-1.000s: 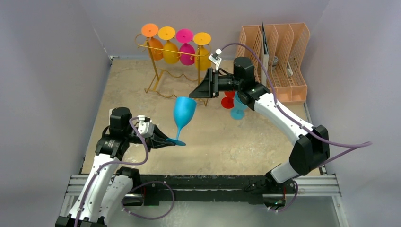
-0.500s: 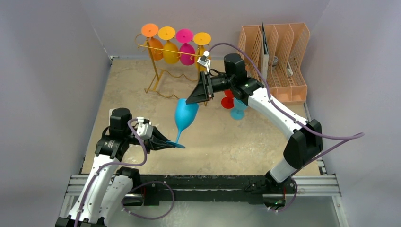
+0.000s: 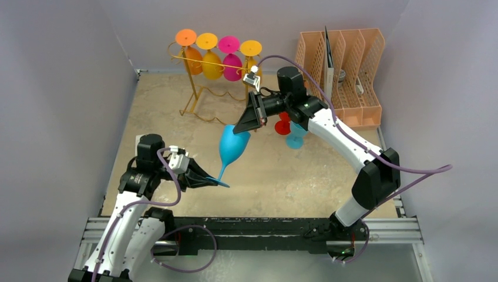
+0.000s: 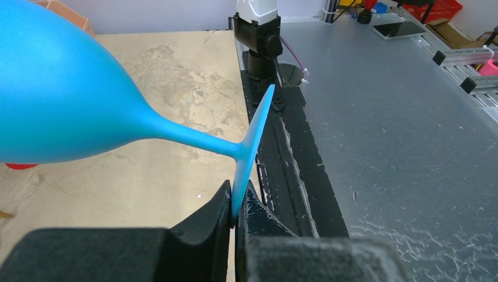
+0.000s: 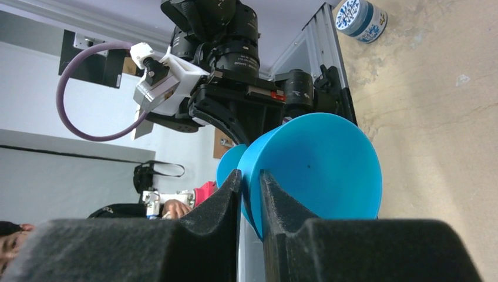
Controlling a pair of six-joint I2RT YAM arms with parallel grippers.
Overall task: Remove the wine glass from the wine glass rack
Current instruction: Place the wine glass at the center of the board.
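Note:
A blue wine glass [image 3: 233, 147] [image 4: 59, 106] hangs tilted in mid-air over the table. My left gripper [image 3: 218, 182] [image 4: 236, 205] is shut on the edge of its flat foot. My right gripper [image 3: 238, 129] [image 5: 251, 179] is at the bowl's rim [image 5: 317, 164], one finger inside and one outside, closing on the wall. The gold wire wine glass rack [image 3: 192, 100] stands at the back. Orange [image 3: 192, 59], yellow [image 3: 211, 63], magenta [image 3: 232, 66] and another yellow [image 3: 251, 70] glass hang upside down from it.
A peach lattice file organiser [image 3: 352, 64] stands at the back right. A red glass [image 3: 283, 125] and a teal glass [image 3: 293, 140] sit on the table under my right arm. A blue-and-white tin [image 5: 361, 17] lies on the table. Grey walls close in both sides.
My right gripper moved slightly toward the front onto the blue glass's rim and its jaws nearly closed on it. The glass leaned slightly right. My left gripper kept its hold on the foot.

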